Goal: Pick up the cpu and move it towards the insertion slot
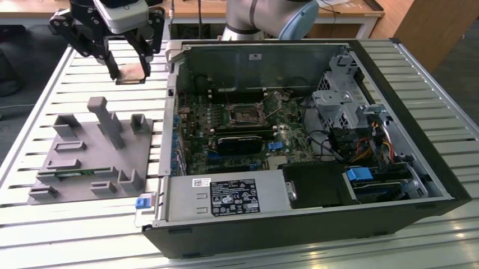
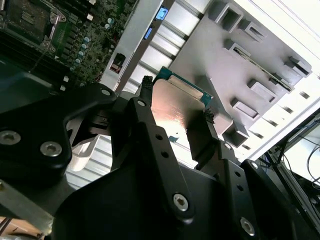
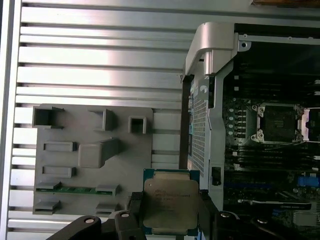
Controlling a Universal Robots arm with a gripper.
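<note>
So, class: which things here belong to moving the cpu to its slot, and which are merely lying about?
Belonging to the job:
- cpu, held by the gripper
- empty socket on the motherboard in the computer case

Lying about:
- grey fixture
- green memory strip in it
- slatted table

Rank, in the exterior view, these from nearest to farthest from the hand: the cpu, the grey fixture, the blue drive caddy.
1. The cpu: gripped in the hand, above the slatted table.
2. The grey fixture: on the table, below the hand.
3. The blue drive caddy: inside the computer case, on the exterior view's right.
</note>
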